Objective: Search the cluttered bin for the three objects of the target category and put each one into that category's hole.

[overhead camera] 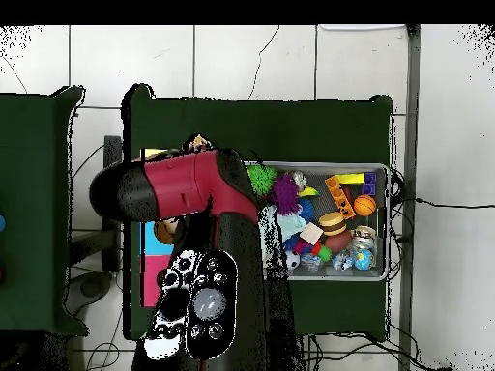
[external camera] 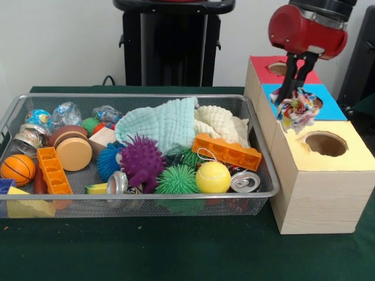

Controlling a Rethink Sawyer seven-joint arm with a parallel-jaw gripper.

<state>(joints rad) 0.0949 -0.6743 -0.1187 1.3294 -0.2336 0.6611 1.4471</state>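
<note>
My gripper hangs from the red arm and is shut on a small white fabric piece printed with red, blue, yellow and green. It holds the piece in the air over the blue-topped box, just behind and left of the round hole in the yellow-topped box. The wire mesh bin lies to the left, full of clutter; it also shows in the overhead view. I see no other printed piece in the bin. In the overhead view the arm hides the gripper and most of the holes.
The red-topped box stands behind the blue one. The bin holds a mint-green towel, cream towel, orange brick, purple spiky ball, yellow ball, cans and other toys. The robot pedestal stands behind.
</note>
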